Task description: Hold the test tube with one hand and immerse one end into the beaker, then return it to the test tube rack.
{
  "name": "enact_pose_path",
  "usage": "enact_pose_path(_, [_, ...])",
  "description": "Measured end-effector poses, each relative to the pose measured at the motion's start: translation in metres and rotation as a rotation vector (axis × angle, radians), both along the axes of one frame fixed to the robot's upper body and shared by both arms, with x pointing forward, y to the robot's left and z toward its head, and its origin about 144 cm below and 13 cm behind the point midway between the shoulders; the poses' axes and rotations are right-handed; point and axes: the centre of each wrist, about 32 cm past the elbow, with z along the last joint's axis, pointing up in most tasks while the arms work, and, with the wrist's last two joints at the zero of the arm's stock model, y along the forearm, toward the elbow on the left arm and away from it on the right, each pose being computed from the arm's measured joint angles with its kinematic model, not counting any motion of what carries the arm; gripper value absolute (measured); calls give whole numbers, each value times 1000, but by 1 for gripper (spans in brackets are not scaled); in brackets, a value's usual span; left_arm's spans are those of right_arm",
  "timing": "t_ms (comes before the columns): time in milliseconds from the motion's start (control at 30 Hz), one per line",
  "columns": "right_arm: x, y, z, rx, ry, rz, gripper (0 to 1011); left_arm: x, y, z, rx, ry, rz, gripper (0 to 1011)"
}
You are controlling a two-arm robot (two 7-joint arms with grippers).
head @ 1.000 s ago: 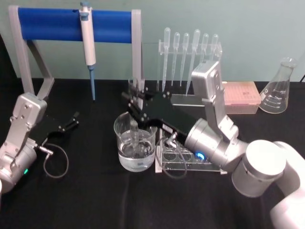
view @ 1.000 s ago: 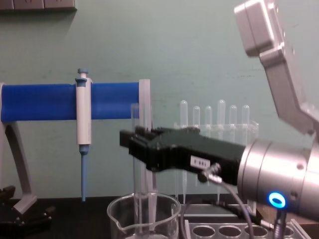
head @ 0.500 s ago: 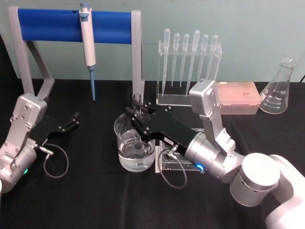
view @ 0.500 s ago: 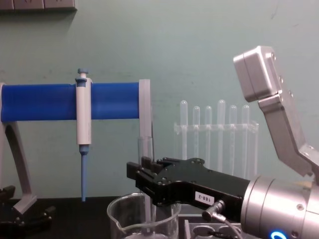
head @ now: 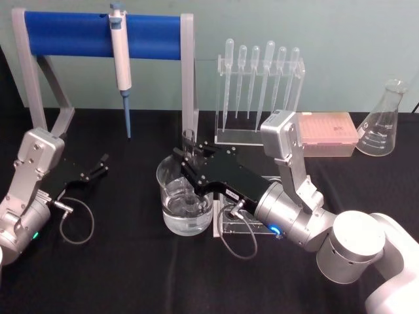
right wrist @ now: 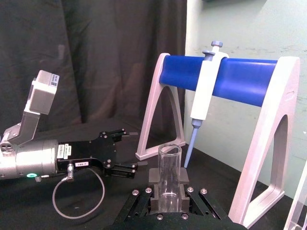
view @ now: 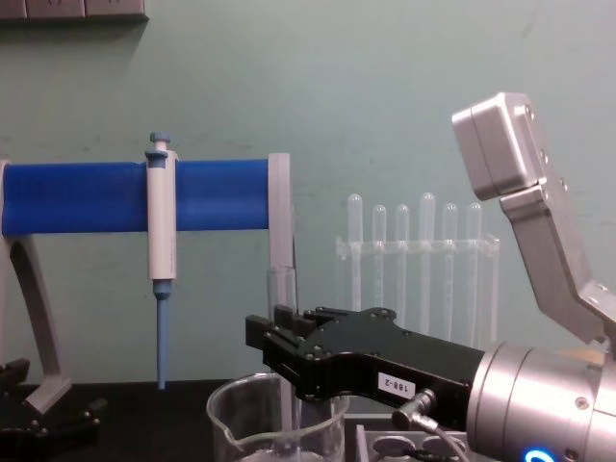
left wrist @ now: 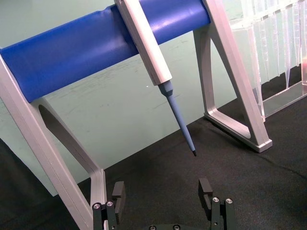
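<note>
My right gripper [head: 188, 160] is shut on the test tube [head: 188, 139], a clear glass tube held upright with its open mouth above the fingers. It hangs over the beaker [head: 171, 196], which holds clear liquid, and the tube's lower part reaches down inside it. In the chest view the tube [view: 281, 289] rises above the right gripper [view: 272, 339] and the beaker rim [view: 231, 422] sits just below. The right wrist view has the tube [right wrist: 169, 167] clamped between the fingers. My left gripper [head: 99, 165] rests open on the table at the left, with its fingers [left wrist: 118, 195] set wide apart.
A blue-barred stand [head: 98, 36] at the back left holds a hanging pipette [head: 120, 59]. A clear rack of plastic pipettes [head: 258, 85], a pink box [head: 330, 131] and a conical flask [head: 383, 121] stand at the back right. A clear tube rack [head: 255, 221] sits right of the beaker.
My right gripper has come down with the test tube, lowering its end into the beaker; over the last half second it has barely moved. The left arm stayed still.
</note>
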Motion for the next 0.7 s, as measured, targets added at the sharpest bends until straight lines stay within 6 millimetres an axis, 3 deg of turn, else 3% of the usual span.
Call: enact_pose_path(700, [0, 0, 1, 1, -1, 0, 225, 0, 0, 0, 0, 0, 0, 1000])
